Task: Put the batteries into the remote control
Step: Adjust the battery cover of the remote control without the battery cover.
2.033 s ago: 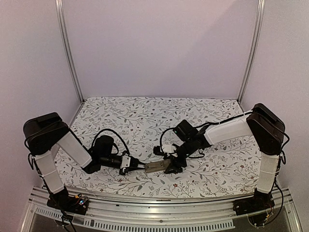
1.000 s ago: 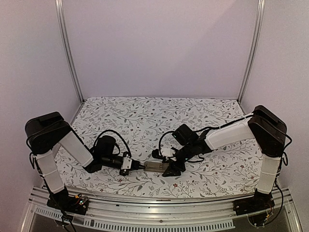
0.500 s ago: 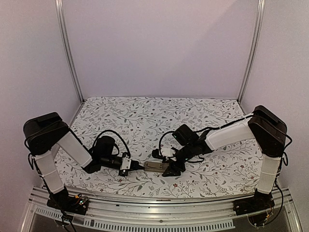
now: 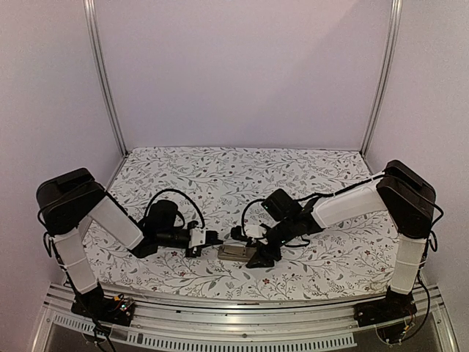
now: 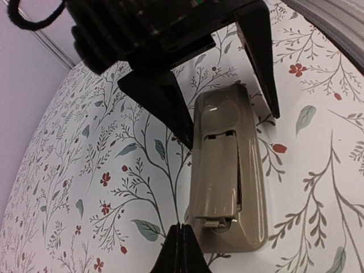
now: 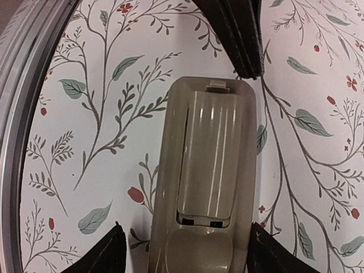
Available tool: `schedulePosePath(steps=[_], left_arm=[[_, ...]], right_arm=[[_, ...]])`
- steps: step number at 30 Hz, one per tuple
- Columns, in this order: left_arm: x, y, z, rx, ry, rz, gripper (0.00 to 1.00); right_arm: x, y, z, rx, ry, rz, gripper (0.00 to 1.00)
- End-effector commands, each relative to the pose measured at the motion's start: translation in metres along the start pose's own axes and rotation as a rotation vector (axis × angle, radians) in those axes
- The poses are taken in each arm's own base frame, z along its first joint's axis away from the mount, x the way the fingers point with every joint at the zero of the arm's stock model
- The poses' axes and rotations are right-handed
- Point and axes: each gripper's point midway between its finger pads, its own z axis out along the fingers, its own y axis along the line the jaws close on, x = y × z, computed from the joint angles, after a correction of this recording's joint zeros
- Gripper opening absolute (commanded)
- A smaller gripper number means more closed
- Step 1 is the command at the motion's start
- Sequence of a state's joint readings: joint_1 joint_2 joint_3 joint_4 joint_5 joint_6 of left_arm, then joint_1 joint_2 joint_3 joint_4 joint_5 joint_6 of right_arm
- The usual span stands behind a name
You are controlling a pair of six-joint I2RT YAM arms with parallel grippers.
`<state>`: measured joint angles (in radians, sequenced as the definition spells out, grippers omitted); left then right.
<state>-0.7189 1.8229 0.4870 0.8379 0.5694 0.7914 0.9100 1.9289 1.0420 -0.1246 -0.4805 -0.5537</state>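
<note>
Black left gripper (image 5: 181, 250): its jaws are pressing flat together with nothing between them, and the tip is hanging just beside the near corner of the remote control (image 5: 227, 170).
Wide right gripper (image 6: 185, 239): it is standing spread, with one finger on each side of the remote's other end. A strip of cloth is showing between one finger (image 6: 102, 253) and the casing (the other looks to be touching, though I cannot tell for sure).
Remote control: it is lying back up on the floral cloth (image 4: 220, 176) near the front edge, lengthwise between the two grippers, its beige-grey back facing the cameras.
Ribbed battery cover (image 6: 207, 159): it is sitting over the recess, with a thin dark slit running along one long edge.
Arms: the left arm (image 4: 110, 216) and the right arm (image 4: 344, 202) are reaching in low from either side, their wrists nearly meeting at the remote.
Cloth: white, with grey leaves and small red flowers, it is covering the whole table.
</note>
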Motion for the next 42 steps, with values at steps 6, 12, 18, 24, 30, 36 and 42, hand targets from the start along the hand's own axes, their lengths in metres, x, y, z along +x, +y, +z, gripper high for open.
schedulePosePath(steps=[6, 12, 18, 24, 30, 36, 42], left_arm=[[0.007, -0.013, 0.006, 0.069, 0.0, -0.016, 0.0], [0.0, -0.021, 0.008, 0.095, -0.027, -0.004, 0.0], [-0.002, -0.026, 0.009, 0.115, -0.04, 0.001, 0.0], [-0.007, -0.026, 0.012, 0.121, -0.049, -0.014, 0.0], [-0.008, -0.026, 0.01, 0.118, -0.048, -0.013, 0.0], [-0.012, -0.023, 0.006, 0.104, -0.042, -0.018, 0.03], [-0.02, -0.03, 0.004, 0.129, -0.063, -0.038, 0.06]], right_arm=[[0.026, 0.009, 0.002, -0.002, 0.082, 0.047, 0.71], [0.027, 0.008, 0.002, 0.004, 0.086, 0.043, 0.71], [0.027, 0.008, 0.003, 0.005, 0.085, 0.051, 0.71], [0.027, 0.008, 0.003, 0.006, 0.085, 0.051, 0.7], [0.029, 0.008, 0.003, 0.008, 0.088, 0.059, 0.7], [0.026, 0.007, 0.003, 0.01, 0.08, 0.06, 0.71], [0.026, 0.004, 0.005, 0.02, 0.083, 0.065, 0.71]])
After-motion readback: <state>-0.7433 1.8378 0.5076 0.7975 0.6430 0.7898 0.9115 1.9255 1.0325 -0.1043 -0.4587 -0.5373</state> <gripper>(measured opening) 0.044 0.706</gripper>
